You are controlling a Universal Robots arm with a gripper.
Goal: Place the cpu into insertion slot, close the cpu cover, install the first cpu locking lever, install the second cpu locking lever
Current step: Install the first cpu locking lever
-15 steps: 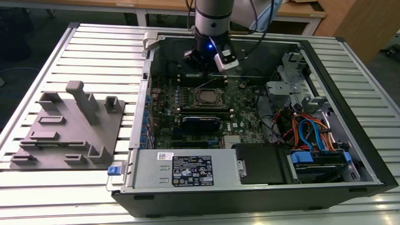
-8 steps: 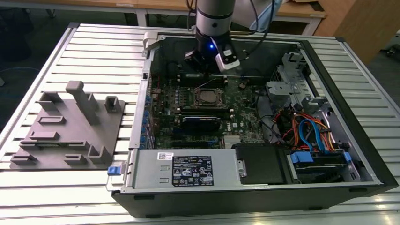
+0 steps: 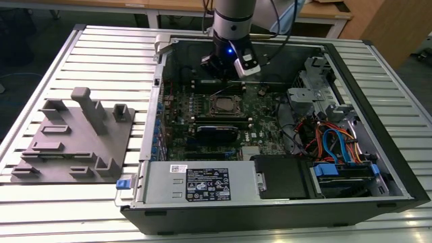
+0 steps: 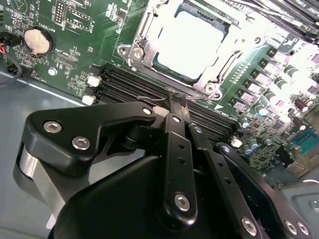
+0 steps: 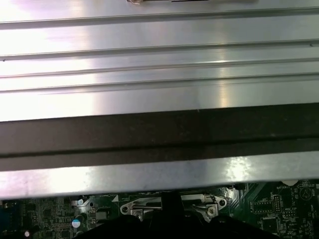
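Pincer (image 4: 175, 102): fingers together, the thin wire of a lever seen between them, hanging over the memory slots (image 4: 124, 82) just beside the slot (image 3: 213, 105). Cpu (image 4: 192, 37) seated in it; cover (image 4: 147, 37) looks down around it. Levers: cannot tell if latched, so I judge them the work left. Case wall (image 5: 159, 134) close behind the pincer; open board on the other sides.

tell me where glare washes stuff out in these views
Second wrist view: the cpu burns out to flat white, part of the board glares too, and the hand is a dark mass up close. First wrist view: bright streaks run along the ribbed metal. Exterior view: even light, little glare.
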